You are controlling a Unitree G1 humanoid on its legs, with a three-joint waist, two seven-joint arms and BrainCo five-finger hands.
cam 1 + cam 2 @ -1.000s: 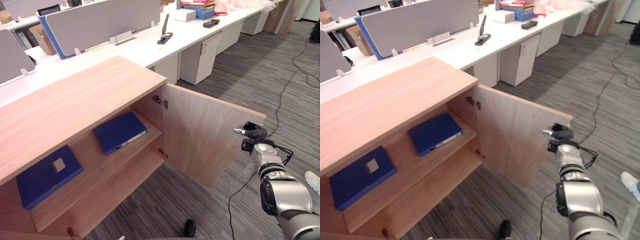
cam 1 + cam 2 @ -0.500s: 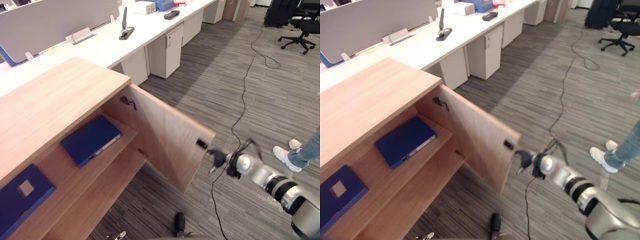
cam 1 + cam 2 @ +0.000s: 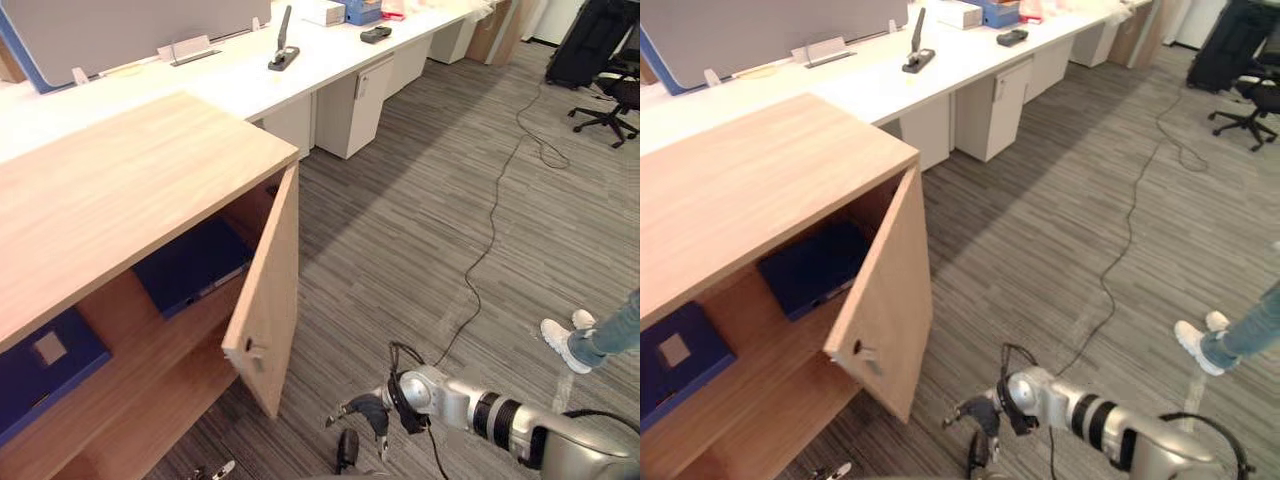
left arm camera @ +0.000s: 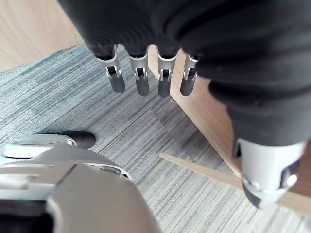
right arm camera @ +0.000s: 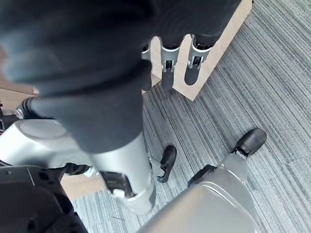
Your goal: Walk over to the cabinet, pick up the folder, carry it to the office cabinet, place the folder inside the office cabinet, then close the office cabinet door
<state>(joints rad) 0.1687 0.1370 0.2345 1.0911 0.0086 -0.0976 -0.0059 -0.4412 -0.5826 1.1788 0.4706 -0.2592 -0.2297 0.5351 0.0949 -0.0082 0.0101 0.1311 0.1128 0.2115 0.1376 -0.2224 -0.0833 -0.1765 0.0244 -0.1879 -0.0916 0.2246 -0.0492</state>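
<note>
Lying flat on the upper shelf inside the office cabinet, the folder is being partly hidden by the office cabinet door. It is being seen a little askew to the shelf's front edge. A second blue folder is being seen at the shelf's left end.

The door is being shown about half shut. It is hinged at the cabinet's right front edge, and its free edge, with a small knob, is pointing out over the carpet toward the robot. This relation is being judged as the one that matters: the door's outer face is lying to the left of the right hand. That hand is being held low over the carpet, just beside the door's lower free corner but apart from it.

In the right wrist view its fingers are being held straight, and nothing is being gripped or touched.

The left hand is also being held with straight, empty fingers near a wooden panel; which panel it is cannot be told. The right hand is therefore being judged the better placed one for a push leftward on the door.
</note>
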